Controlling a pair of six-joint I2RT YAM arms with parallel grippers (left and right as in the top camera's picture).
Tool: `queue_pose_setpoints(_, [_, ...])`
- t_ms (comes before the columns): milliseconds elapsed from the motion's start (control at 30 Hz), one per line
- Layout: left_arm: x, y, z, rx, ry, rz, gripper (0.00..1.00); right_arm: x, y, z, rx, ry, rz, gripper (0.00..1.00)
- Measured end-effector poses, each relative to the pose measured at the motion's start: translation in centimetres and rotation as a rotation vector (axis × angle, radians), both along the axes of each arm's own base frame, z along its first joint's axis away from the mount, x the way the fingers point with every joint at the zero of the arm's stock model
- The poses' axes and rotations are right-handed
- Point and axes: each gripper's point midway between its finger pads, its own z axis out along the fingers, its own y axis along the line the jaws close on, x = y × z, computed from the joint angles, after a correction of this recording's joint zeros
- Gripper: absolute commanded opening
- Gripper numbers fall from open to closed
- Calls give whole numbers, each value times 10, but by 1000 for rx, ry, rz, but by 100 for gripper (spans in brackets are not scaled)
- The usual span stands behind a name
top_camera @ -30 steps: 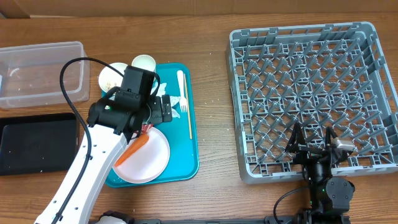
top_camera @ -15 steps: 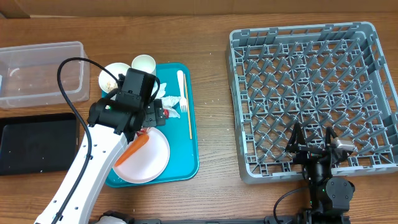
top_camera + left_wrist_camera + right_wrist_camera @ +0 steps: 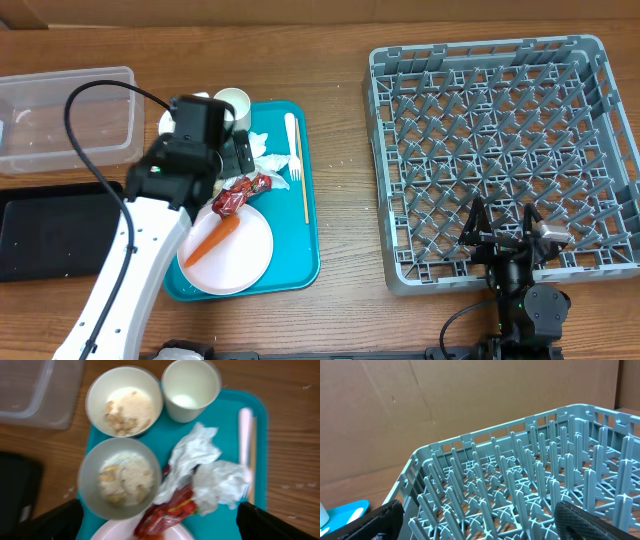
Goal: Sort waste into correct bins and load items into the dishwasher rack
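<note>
Red crinkled wrapper (image 3: pixel 169 511) first: waste sorting looks barely begun.
Left gripper (image 3: pixel 161 524) hovers open, empty, above it; next: descend, pinch. Right gripper (image 3: pixel 502 222) idle, open.

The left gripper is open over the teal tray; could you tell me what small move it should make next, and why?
Probably lower the left gripper onto the crinkled red wrapper: its jaws stand open, holding nothing, and the wrapper lies below, between them, beside the crumpled white napkins.
</note>
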Motion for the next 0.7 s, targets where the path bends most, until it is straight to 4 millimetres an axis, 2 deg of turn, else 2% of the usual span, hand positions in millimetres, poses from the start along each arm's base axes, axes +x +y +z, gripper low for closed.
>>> queue_pose_setpoints(100, [12,-2,6,-114,-43,-31,100,0,0,0,0,0,0,100])
queue_pose_setpoints(233, [19,0,12,-229,-68,-58,100,0,0,0,1,0,0,100])
queue_pose_setpoints(433, [11,-11,9,-316,-27,-101,100,0,0,0,1,0,0,100])
queue_pose_setpoints(700, [-1,-17,2,-347,32,-114,100,0,0,0,0,0,0,100])
